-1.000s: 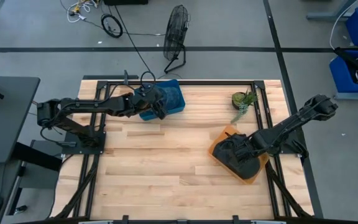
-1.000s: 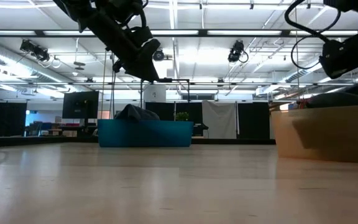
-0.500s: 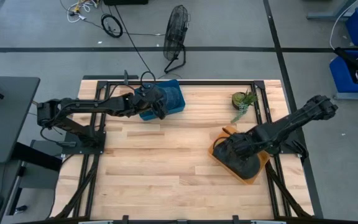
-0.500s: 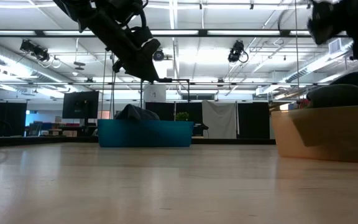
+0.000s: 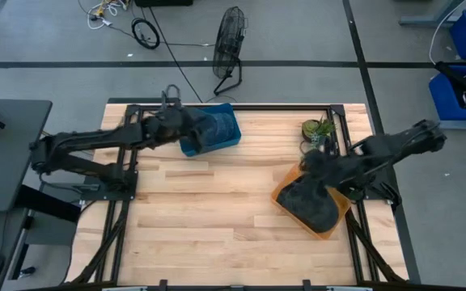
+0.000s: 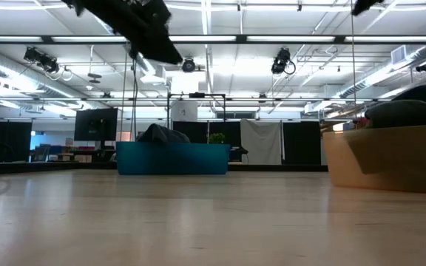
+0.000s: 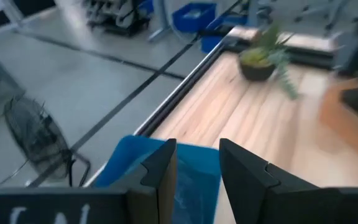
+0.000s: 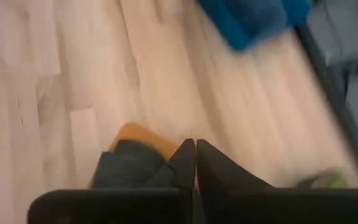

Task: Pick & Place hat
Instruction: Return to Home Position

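Right gripper (image 5: 308, 164) has lifted clear of the black cap (image 5: 311, 204), fingers pressed together and empty. The cap lies in the orange bin (image 5: 281, 194). Left gripper (image 5: 188, 125), slightly parted and empty, has drawn back to the blue bin's (image 5: 226, 133) edge. Sorting looks finished, and both arms seem headed home.

Grey floor (image 5: 55, 48) with a standing fan (image 5: 231, 34) behind the wooden table (image 5: 209, 202).
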{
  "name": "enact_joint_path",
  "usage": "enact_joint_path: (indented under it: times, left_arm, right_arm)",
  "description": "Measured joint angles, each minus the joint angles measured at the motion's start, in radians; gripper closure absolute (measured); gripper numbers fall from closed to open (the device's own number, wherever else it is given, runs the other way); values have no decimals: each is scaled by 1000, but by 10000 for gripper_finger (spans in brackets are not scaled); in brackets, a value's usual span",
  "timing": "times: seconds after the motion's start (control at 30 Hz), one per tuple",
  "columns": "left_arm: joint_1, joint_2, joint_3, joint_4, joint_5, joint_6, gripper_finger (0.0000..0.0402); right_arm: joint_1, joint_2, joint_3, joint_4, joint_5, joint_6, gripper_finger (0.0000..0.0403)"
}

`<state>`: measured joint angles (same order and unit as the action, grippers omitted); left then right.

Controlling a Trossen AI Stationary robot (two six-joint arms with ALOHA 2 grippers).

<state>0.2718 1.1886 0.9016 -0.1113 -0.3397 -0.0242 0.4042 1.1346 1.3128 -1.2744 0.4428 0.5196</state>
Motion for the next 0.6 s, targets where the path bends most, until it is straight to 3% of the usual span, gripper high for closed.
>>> enact_joint_path:
  times: [0.17,0.3,0.43,0.6]
  left_arm:
    - [0,-197,0,-120,8,18,278]
    - [0,-354,0,-241,7,6,278]
    - [0,-495,-9,-352,8,-21,278]
    - [0,-674,-137,-327,8,-16,278]
  right_arm:
    - [-35,-143,-10,90,-70,-352,385]
    - [-73,-280,-48,203,-147,-532,385]
    - [-115,-448,-149,345,-174,-614,391]
    - [-130,-643,-334,489,-214,-617,398]
